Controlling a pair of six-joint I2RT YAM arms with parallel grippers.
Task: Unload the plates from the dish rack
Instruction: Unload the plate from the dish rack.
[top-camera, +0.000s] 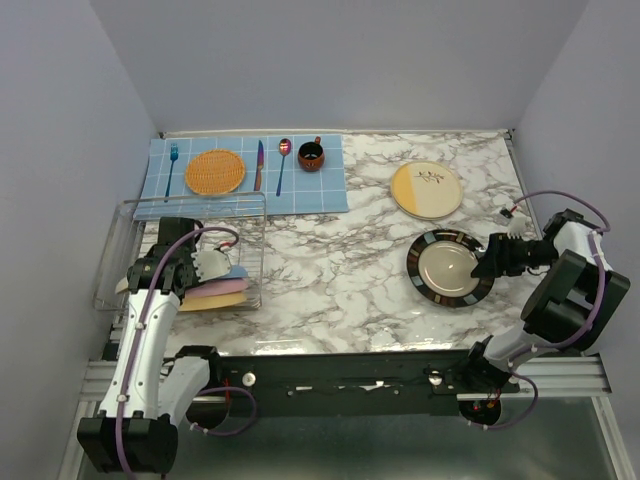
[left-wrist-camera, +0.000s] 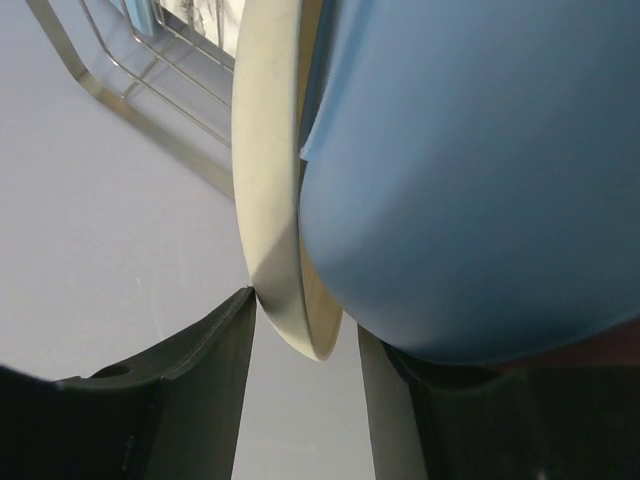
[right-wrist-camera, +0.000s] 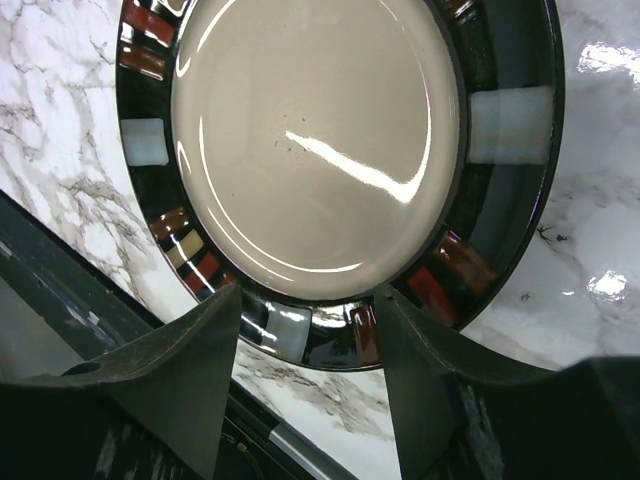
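Left wrist view: the left end effector (left-wrist-camera: 307, 320), jaws parted, straddles the rim of a round cream ceramic plate (left-wrist-camera: 265, 180); next, probably clamp and lift.

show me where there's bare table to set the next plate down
The widest bare marble lies mid-table, bordered by the dish rack, the placemat and the black-rimmed plate. The right side is crowded: that plate, the cream-and-yellow plate and the right arm.

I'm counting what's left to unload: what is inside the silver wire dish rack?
The silver wire rack holds a cream plate, a blue plate, a pink plate and a yellow-orange plate. The left arm covers their left parts; more may hide beneath.
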